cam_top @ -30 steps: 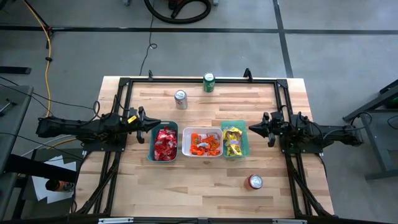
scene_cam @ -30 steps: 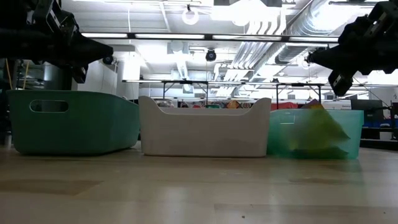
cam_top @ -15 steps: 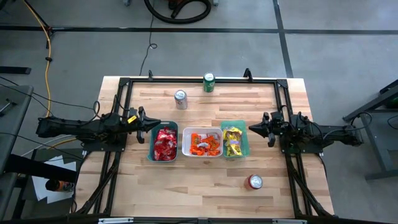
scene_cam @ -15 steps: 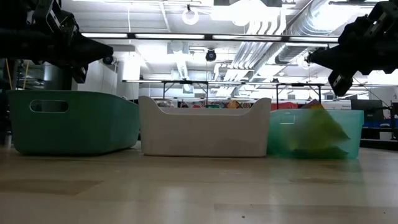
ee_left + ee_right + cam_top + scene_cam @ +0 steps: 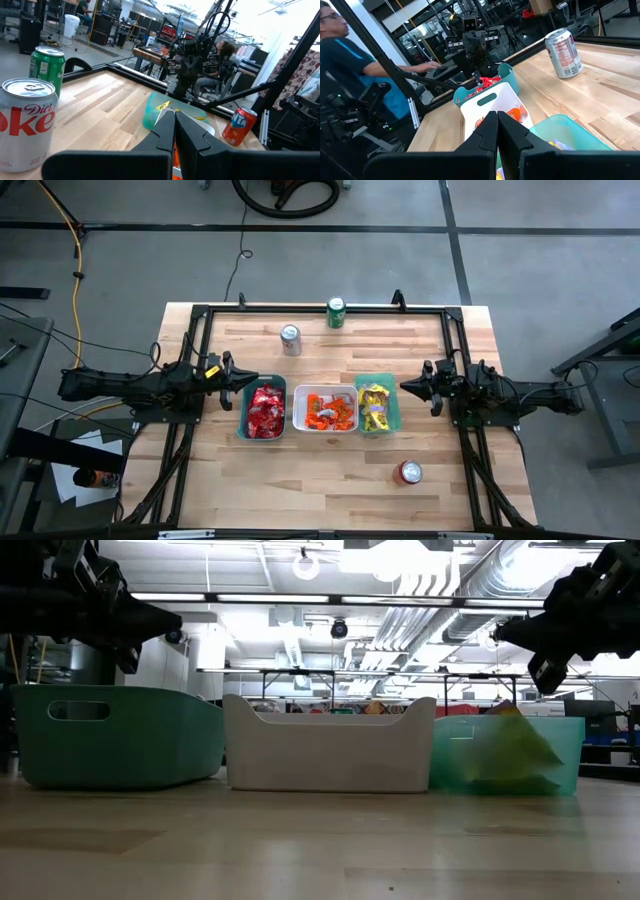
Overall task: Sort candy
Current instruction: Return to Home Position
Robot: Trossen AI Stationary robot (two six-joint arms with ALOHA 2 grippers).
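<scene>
The left gripper (image 5: pixel 250 379) is pressed shut on nothing and hangs just beside the dark green bin (image 5: pixel 241 415). The right gripper (image 5: pixel 405 387), likewise closed and empty, hangs just beside the light green bin (image 5: pixel 398 418). Between them, red candy (image 5: pixel 265 412) fills the dark green bin, orange candy (image 5: pixel 327 411) the white bin (image 5: pixel 325 388) and yellow candy (image 5: pixel 375 407) the light green one, with a silver Diet Coke can (image 5: pixel 290 339) and a green can (image 5: pixel 336 312) on one side of the row and a red can (image 5: pixel 410 472) on the other.
</scene>
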